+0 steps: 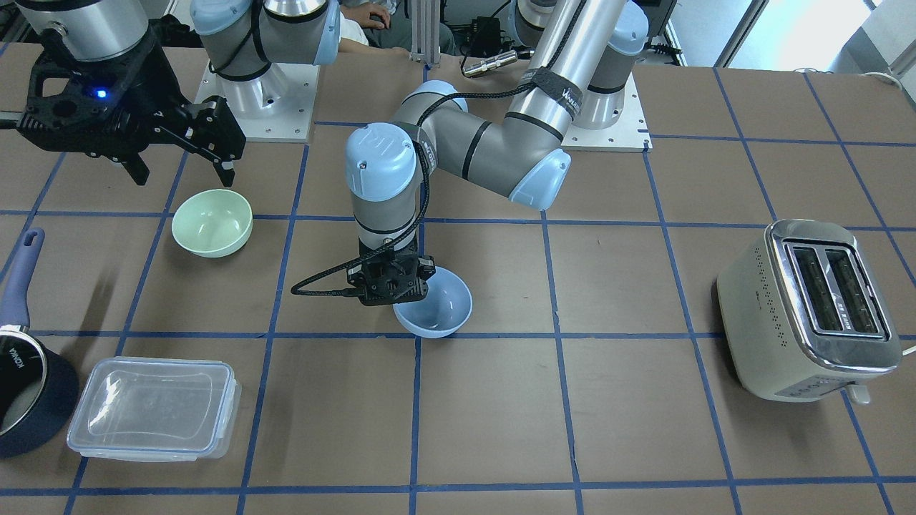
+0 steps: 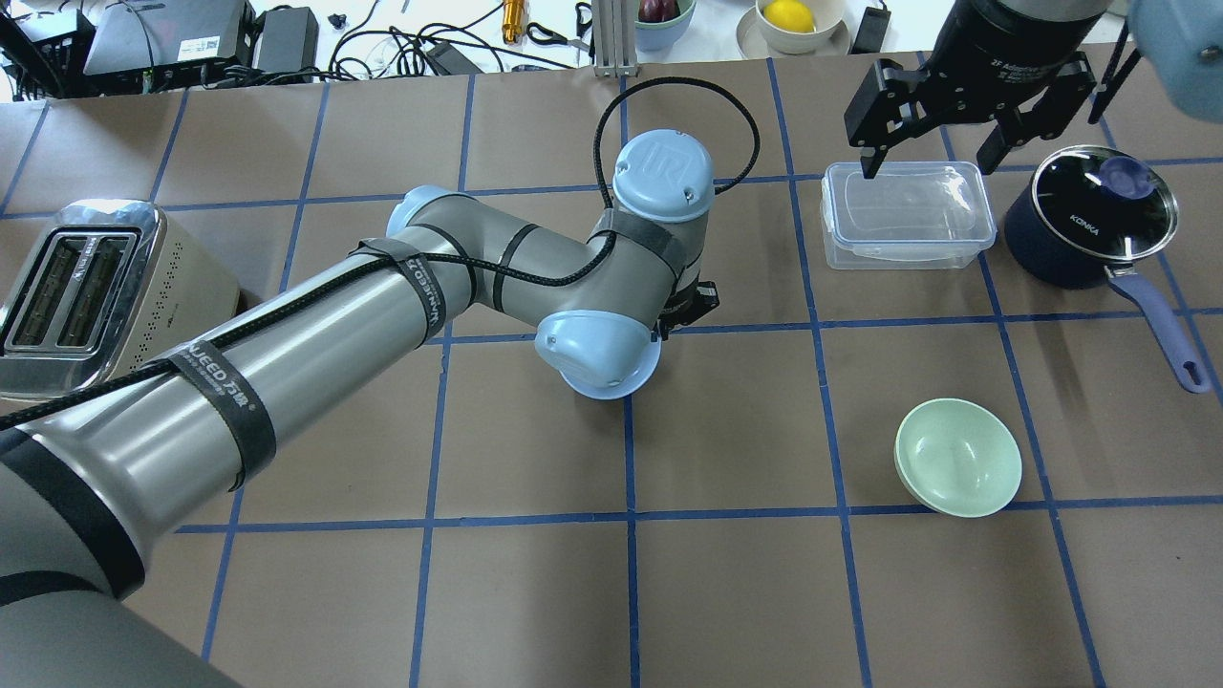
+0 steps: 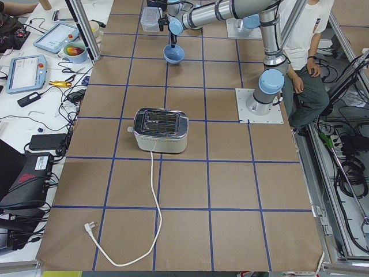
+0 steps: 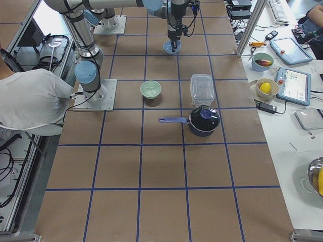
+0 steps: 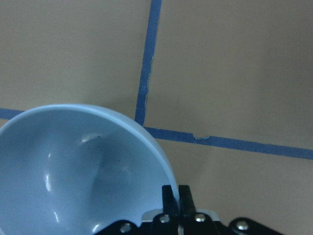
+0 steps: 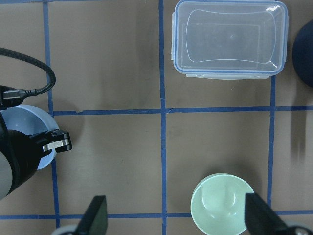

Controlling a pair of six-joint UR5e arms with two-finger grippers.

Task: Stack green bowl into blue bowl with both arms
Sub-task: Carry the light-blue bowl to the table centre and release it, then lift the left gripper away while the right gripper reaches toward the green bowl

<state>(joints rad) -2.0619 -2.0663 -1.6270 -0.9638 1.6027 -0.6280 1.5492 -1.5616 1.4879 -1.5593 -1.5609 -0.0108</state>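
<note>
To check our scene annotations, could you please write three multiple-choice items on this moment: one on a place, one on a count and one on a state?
1. Where does the green bowl stand?
A. on the table, apart from the blue bowl
B. inside the blue bowl
C. in the clear box

2. How many slots does the toaster have?
A. one
B. two
C. four

3. How is the right claw?
A. shut on the green bowl
B. shut on the blue bowl
C. open, holding nothing

Answers:
1 A, the green bowl sits alone on its own grid square, well away from the blue one.
2 B, two slots show side by side in its top.
3 C, it is spread wide with nothing held in it.
</note>
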